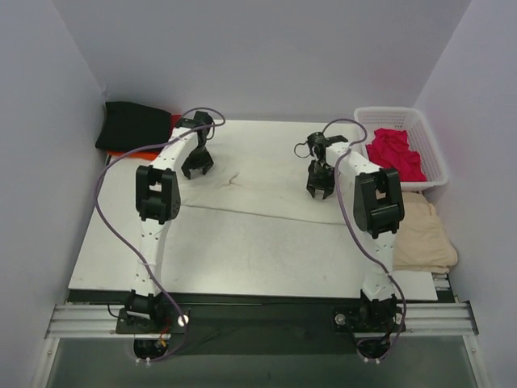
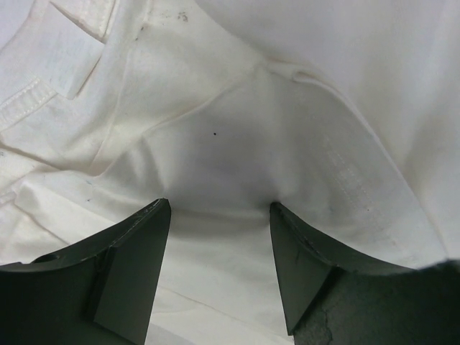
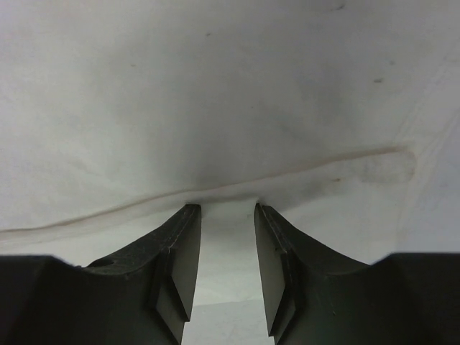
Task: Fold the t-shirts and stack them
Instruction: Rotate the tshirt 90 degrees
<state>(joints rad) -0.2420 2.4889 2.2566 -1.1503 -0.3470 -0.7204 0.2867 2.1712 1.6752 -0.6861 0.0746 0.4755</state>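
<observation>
The cream-white t-shirt lies spread flat over the back half of the table. My left gripper is open, tips down on its left part near the collar and a sleeve fold; in the left wrist view the cloth dips between the wide-apart jaws. My right gripper is closing at the shirt's right front hem; in the right wrist view the jaws straddle the hem edge. A folded black shirt lies on an orange-red one at the back left. A crimson shirt fills the basket.
The white lattice basket stands at the back right corner. A tan folded cloth lies on the table's right edge. Grey walls close in on the left, back and right. Bare tabletop shows in front of the shirt.
</observation>
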